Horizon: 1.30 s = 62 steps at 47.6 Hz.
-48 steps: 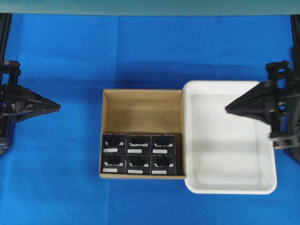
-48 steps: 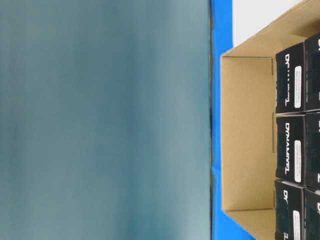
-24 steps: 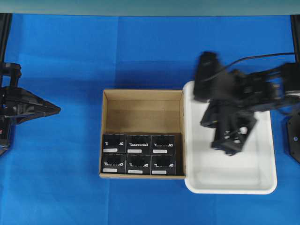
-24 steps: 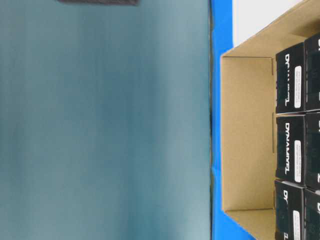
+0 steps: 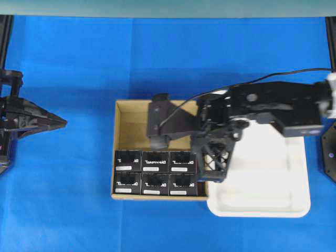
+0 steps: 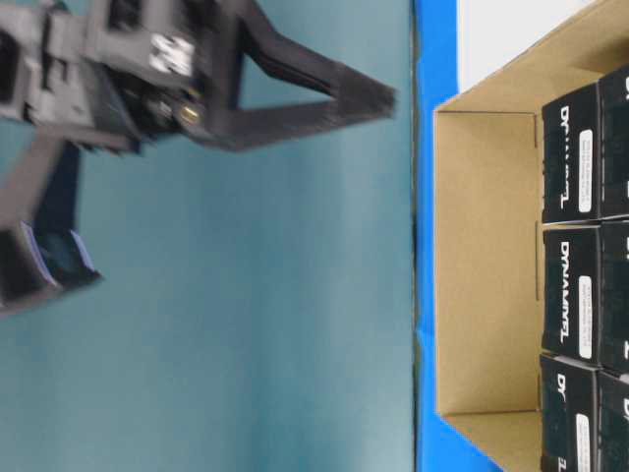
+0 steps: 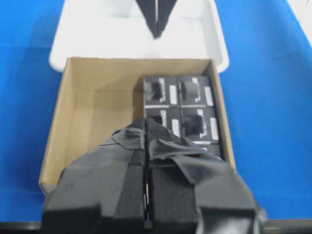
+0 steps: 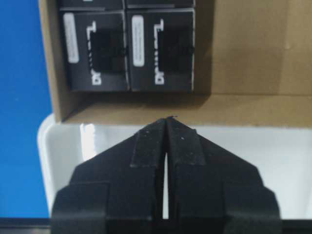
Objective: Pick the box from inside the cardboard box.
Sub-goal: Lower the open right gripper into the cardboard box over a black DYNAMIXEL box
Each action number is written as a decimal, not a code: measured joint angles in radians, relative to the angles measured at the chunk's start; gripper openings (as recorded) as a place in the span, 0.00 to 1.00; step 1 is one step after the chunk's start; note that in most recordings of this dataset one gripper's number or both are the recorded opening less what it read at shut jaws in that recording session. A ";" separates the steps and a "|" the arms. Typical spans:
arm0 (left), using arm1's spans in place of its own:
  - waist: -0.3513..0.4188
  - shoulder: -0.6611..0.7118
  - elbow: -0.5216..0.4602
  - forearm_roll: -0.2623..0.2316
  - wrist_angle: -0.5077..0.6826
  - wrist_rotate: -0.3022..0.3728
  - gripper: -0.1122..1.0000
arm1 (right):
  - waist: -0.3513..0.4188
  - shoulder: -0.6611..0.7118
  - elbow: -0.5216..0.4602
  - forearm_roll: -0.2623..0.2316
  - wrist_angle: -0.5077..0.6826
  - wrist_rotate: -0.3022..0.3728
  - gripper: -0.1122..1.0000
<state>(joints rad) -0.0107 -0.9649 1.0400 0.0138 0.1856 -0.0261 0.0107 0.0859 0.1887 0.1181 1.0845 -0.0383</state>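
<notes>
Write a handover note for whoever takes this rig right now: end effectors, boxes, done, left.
Left end effector: shut, empty, parked at the left edge away from the cardboard box.
Right end effector: shut, empty, over the seam between the white tray and the cardboard box, arm reaching across the tray.
Black boxes: all six sit in two rows of three in the cardboard box.
Done: no box picked yet.
Left: open the right end effector, lower it onto a box, grip, lift it out.
</notes>
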 measured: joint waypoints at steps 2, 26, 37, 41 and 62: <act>0.000 0.000 0.000 0.002 0.000 0.000 0.05 | 0.000 0.014 -0.009 0.000 -0.002 -0.008 0.15; -0.009 0.000 -0.002 0.002 0.000 -0.002 0.05 | -0.014 0.084 -0.014 0.011 -0.054 -0.060 0.99; -0.011 0.000 -0.002 0.002 0.000 -0.003 0.05 | -0.077 0.114 -0.008 0.198 -0.058 -0.114 0.98; -0.011 0.000 -0.002 0.000 -0.002 -0.002 0.05 | -0.100 0.123 -0.002 0.247 -0.064 -0.164 0.98; -0.011 0.002 -0.012 0.002 0.000 -0.003 0.05 | -0.112 0.187 0.015 0.272 -0.146 -0.206 0.98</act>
<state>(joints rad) -0.0215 -0.9633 1.0278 0.0153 0.1856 -0.0291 -0.1012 0.2730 0.2040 0.3896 0.9388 -0.2439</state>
